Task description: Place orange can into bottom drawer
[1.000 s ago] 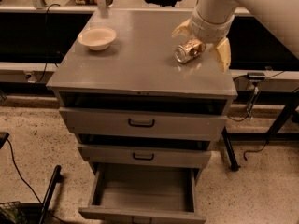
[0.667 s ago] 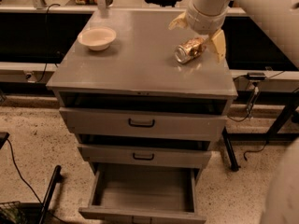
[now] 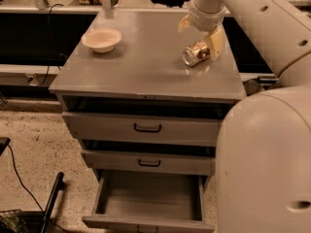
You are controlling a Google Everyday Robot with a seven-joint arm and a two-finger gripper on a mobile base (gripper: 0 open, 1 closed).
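Note:
The orange can (image 3: 196, 53) lies on its side on the grey cabinet top (image 3: 141, 64), near the right rear, with its silver end facing front left. My gripper (image 3: 200, 33) hangs just above and behind the can, open, its two pale fingers spread apart. One finger (image 3: 216, 42) is close beside the can's right end, the other (image 3: 184, 23) is off to the upper left. The can is not held. The bottom drawer (image 3: 150, 198) is pulled out at the foot of the cabinet, its grey inside showing nothing in it.
A beige bowl (image 3: 101, 39) sits on the cabinet top at the left rear. The two upper drawers (image 3: 146, 127) with black handles stand slightly ajar. My white arm (image 3: 265, 154) fills the right foreground. A black cable (image 3: 19, 176) and a rod lie on the floor at left.
The gripper has moved sideways near the can, which stays lying in the same place. The arm's body has swung into the right foreground.

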